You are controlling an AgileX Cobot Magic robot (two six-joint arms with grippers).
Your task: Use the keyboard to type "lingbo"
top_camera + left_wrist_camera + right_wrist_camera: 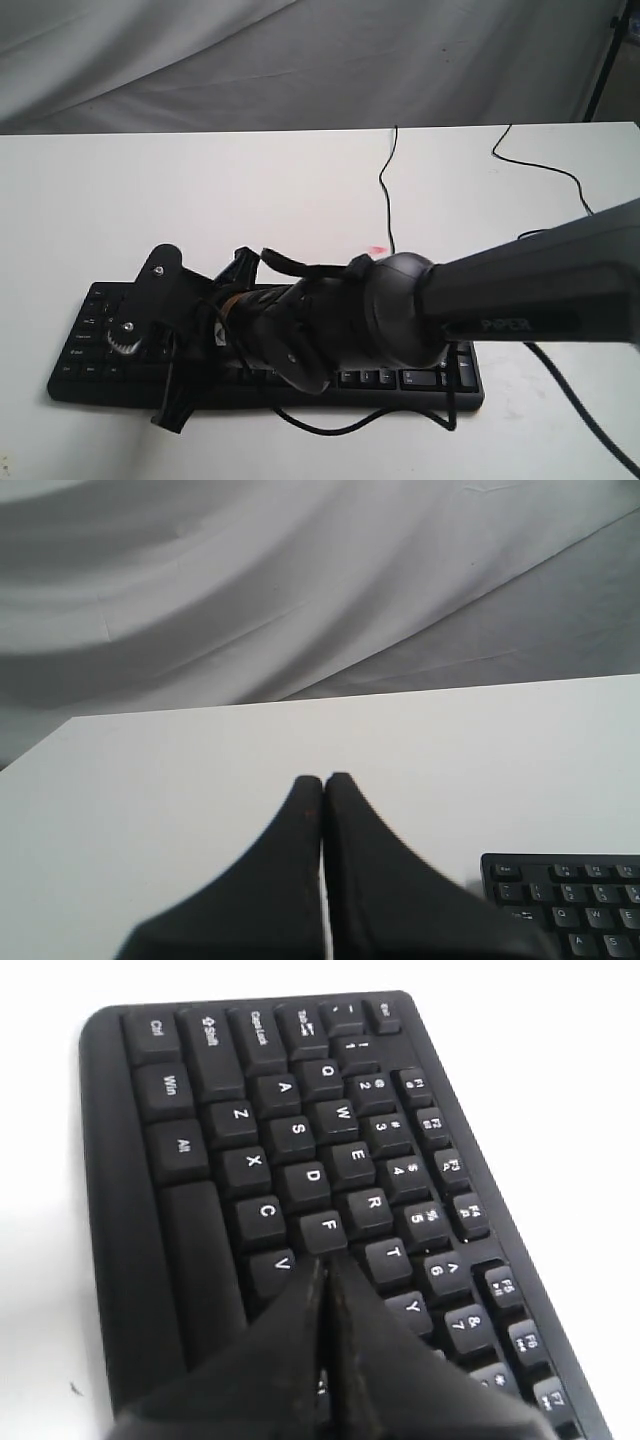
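Wide flat black plastic keyboard with white legends lies on white worktop, low in exterior view, mostly hidden under right arm reaching across it. Thin black cable runs over worktop behind it.

Right pincer: black fingers pressed together, no gap, grasping nothing. Tips low over letter block, beside F and V keys. Key contact: cannot tell.

Left pincer: fingers likewise together, empty, over bare worktop near keyboard corner.
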